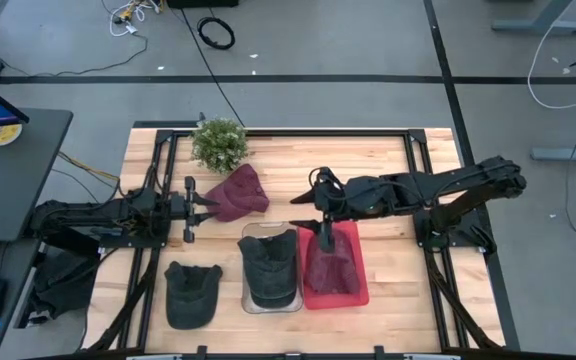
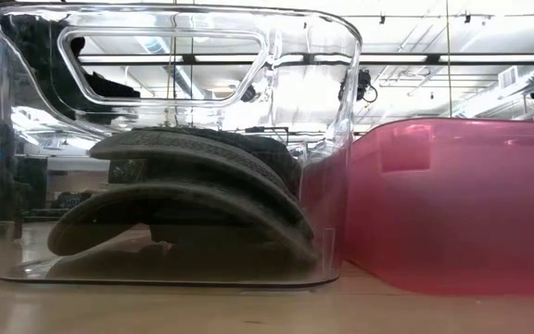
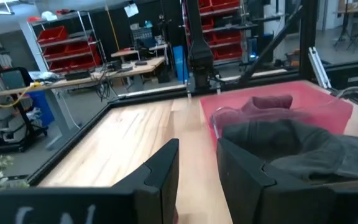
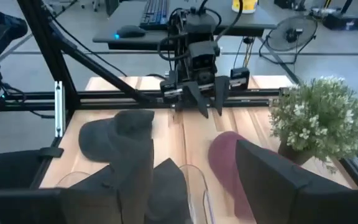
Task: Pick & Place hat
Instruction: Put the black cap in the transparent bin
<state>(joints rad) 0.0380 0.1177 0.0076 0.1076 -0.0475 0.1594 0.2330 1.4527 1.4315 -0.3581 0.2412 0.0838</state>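
Observation:
A maroon hat lies flat on the wooden table near the far edge. My left gripper is open just left of that hat, its fingers pointing toward the table's right. In the right wrist view a strip of bare wood shows between the two. A second maroon hat lies in the red bin. My right gripper is open above that bin's far end, with nothing between its fingers.
A clear bin left of the red one holds a dark cap. Another dark cap lies on the table near the near edge. A potted plant stands at the far edge.

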